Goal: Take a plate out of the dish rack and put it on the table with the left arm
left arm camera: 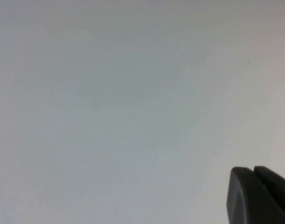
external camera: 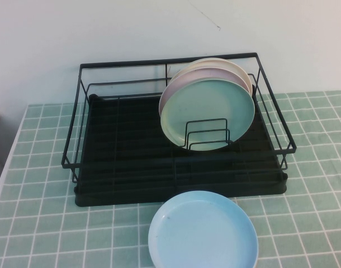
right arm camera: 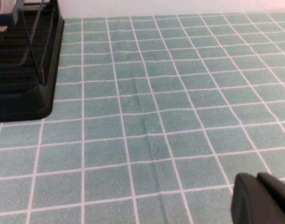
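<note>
The pale mint-green plate (external camera: 208, 114) stands on edge in the small wire holder (external camera: 207, 135) inside the black dish rack (external camera: 126, 142), in front of a pale pink plate (external camera: 173, 84) and a cream one (external camera: 226, 66). The rack stands on the green tiled table (external camera: 42, 223). Neither arm shows in the high view. My left gripper (left arm camera: 252, 170) is shut and empty, with only a blank pale wall in front of it. My right gripper (right arm camera: 256, 176) is shut and empty above bare tiles; a corner of the rack (right arm camera: 21, 88) shows in its wrist view.
A light blue plate (external camera: 203, 231) lies flat on the table just in front of the rack, right of centre. The table's left edge (external camera: 5, 173) is near the rack's left side. A white wall stands behind the rack.
</note>
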### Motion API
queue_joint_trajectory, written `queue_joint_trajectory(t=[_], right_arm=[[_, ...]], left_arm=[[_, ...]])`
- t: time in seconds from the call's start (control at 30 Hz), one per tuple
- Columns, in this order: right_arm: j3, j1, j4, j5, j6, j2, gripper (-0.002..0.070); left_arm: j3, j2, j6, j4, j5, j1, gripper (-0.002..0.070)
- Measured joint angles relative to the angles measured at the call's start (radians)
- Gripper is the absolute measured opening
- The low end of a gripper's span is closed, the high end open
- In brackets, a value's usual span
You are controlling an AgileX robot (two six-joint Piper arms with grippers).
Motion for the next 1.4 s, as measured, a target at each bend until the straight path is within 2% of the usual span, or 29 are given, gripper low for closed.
queue_joint_trajectory(t=[0.17,0.33,0.6,0.67,0.73,0.9,1.0,1.13,1.23,1.3,1.4], right_arm=[[0.0,0.0,0.0,0.0,0.0,0.0,-0.0002],[0.0,0.0,0.0,0.0,0.0,0.0,-0.0002],[0.0,0.0,0.0,0.0,0.0,0.0,-0.0002],[0.0,0.0,0.0,0.0,0.0,0.0,-0.0002],[0.0,0.0,0.0,0.0,0.0,0.0,-0.0002],[0.0,0.0,0.0,0.0,0.0,0.0,-0.0002],[0.0,0.0,0.0,0.0,0.0,0.0,-0.0002],[0.0,0.0,0.0,0.0,0.0,0.0,-0.0002],[0.0,0.0,0.0,0.0,0.0,0.0,-0.0002],[0.0,0.0,0.0,0.0,0.0,0.0,-0.0002],[0.0,0.0,0.0,0.0,0.0,0.0,-0.0002]], left_arm=[[-0.114,0.196,-0.02,0.004,0.253,0.0,-0.0003],[-0.116,0.343,0.008,0.005,0.363,0.0,-0.0003],[-0.116,0.559,-0.061,-0.032,0.629,0.0,-0.0003],[-0.116,0.617,0.016,-0.089,0.686,-0.007,-0.0003],[-0.116,0.674,0.155,-0.165,0.709,-0.038,-0.0003],[-0.124,0.803,0.629,-0.425,0.705,-0.203,-0.0003],[-0.163,0.892,0.832,-0.533,0.688,-0.307,-0.0003],[-0.243,1.001,0.917,-0.568,0.66,-0.377,-0.0003],[-0.348,1.093,0.932,-0.576,0.666,-0.391,0.0001],[-0.413,1.145,0.937,-0.576,0.679,-0.391,0.0032],[-0.516,1.216,0.955,-0.576,0.713,-0.391,0.0134]])
